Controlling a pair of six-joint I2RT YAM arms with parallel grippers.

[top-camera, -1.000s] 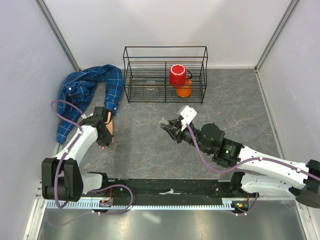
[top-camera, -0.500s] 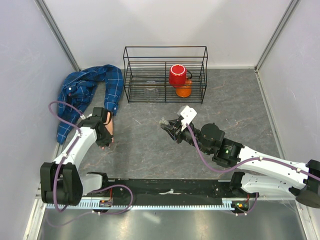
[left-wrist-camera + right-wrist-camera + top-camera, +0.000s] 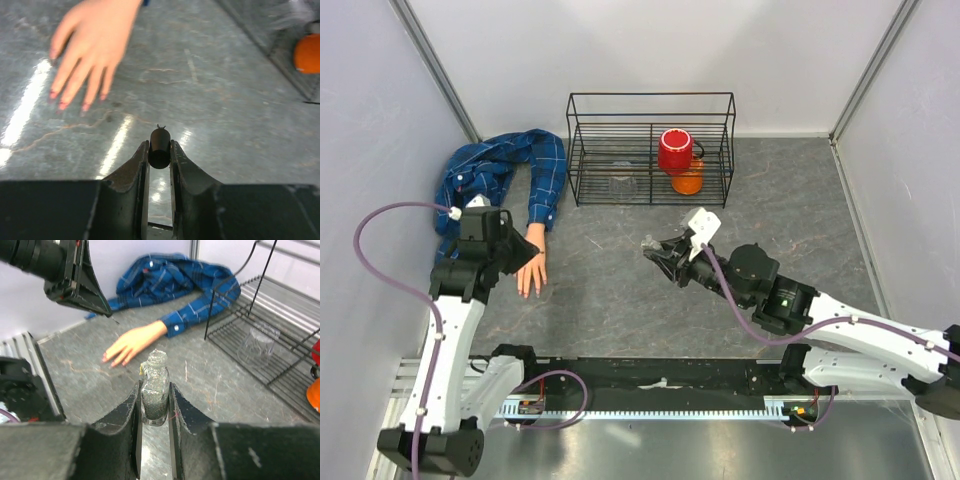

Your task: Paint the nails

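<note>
Jaws: left gripper (image 3: 159, 147) clenched on small dark brush cap (image 3: 160, 140), right gripper (image 3: 154, 392) grasping tiny clear glass bottle (image 3: 155, 374). Farther out, peach fake hand (image 3: 92, 40) lies flat on grey bench (image 3: 225, 100). Its nails (image 3: 62, 105) look stiff and slick, so I'd go light strokes, no gripping.

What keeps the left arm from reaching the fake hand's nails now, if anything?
Nothing visible, so probably it can: the left gripper, shut on the brush cap, hovers near the fake hand, the nails unobstructed.
</note>
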